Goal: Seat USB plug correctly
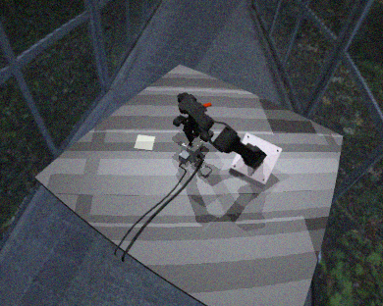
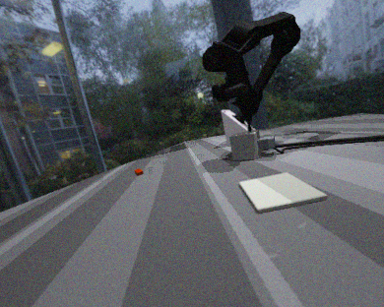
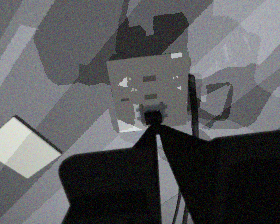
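The power cube (image 1: 184, 155) (image 2: 240, 148) (image 3: 167, 88) stands upright on the table, with dark slots in its top face. My gripper (image 2: 249, 126) (image 3: 156, 130) points down over the cube and is shut on the USB plug (image 3: 153, 117), a small black block just beyond the fingertips in the wrist view. The plug is at the near edge of the cube's top. The fingers and the dark picture hide how deep it sits and which way round it is. In the top view the arm and shadows largely hide the fingertips.
Black cables (image 1: 156, 207) (image 2: 342, 142) run from beside the cube over the table edge. A grey block (image 2: 267, 143) adjoins the cube. A pale square tile (image 1: 144, 142) (image 2: 283, 192) (image 3: 26, 147) lies nearby. A small red block (image 1: 207, 105) (image 2: 139, 171) lies farther off. The arm's white base plate (image 1: 273, 153) is beyond.
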Controlling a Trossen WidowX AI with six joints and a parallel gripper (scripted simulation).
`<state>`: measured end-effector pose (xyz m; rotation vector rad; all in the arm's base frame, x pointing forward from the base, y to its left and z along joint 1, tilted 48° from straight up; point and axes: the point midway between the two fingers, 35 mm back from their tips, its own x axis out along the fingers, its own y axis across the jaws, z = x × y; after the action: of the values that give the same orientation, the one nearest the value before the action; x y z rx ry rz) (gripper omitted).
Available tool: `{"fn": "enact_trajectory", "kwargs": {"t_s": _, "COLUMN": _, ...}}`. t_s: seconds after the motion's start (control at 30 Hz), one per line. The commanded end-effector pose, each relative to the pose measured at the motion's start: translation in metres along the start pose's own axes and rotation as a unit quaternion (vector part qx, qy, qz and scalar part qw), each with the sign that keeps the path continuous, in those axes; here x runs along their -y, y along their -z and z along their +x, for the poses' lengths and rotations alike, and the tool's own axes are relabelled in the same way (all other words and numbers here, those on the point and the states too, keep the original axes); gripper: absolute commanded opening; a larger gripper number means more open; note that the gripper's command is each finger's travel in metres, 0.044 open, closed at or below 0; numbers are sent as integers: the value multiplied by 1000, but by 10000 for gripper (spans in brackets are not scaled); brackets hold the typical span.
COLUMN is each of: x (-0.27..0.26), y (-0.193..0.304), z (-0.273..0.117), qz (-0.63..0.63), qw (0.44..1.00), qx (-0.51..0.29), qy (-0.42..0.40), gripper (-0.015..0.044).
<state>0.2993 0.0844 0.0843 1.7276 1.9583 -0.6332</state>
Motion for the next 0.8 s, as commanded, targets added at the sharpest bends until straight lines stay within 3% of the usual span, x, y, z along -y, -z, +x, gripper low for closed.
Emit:
{"fn": "enact_trajectory", "kwargs": {"t_s": 0.0, "x": 0, "y": 0, "z": 1, "qz": 2, "qw": 1000, "qx": -2, "qy": -1, "gripper": 0}}
{"fn": "enact_trajectory", "kwargs": {"t_s": 0.77, "x": 0, "y": 0, "z": 4, "qz": 2, "qw": 1000, "qx": -2, "qy": -1, "gripper": 0}}
